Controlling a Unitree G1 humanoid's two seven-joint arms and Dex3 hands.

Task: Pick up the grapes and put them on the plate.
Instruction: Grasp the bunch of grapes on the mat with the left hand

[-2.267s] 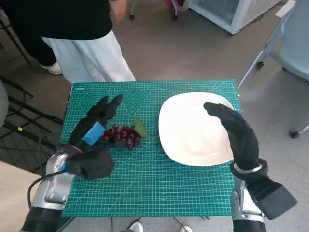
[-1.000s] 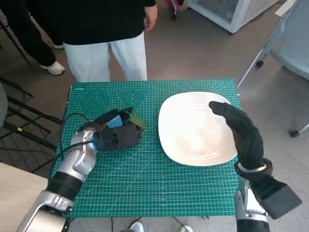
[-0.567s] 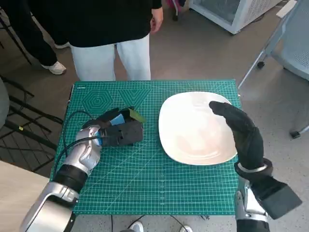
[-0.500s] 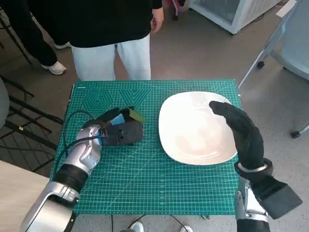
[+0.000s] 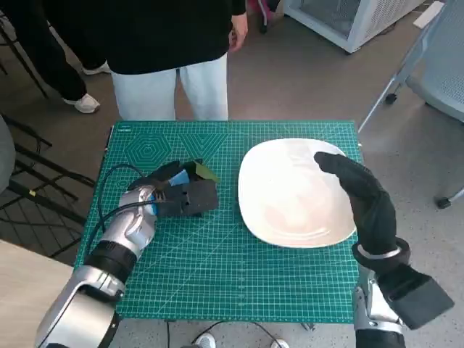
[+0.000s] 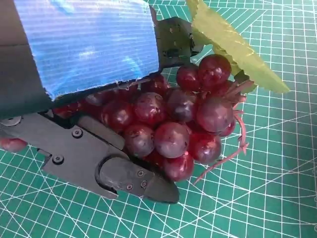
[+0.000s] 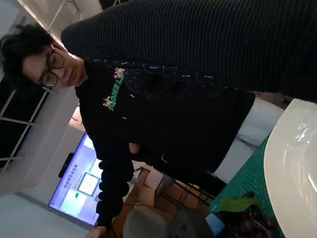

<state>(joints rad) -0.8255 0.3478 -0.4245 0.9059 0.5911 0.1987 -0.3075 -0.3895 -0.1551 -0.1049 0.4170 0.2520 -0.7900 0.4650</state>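
Note:
The dark red grapes with a green leaf lie on the green cutting mat, left of the white plate. My left hand covers the bunch and grips it, black fingers curled round the berries. In the head view only the leaf shows past the hand. My gloved right hand hovers open over the plate's right side, holding nothing. The right wrist view catches the grapes and the plate's rim.
A person in a black top and white trousers stands right behind the table's far edge. A chair stands on the floor at the right. A black cable loops beside my left forearm.
My left hand came down over the grapes, closed on them and has crept slightly right toward the plate. The person shifted right behind the table. My right hand stayed put.

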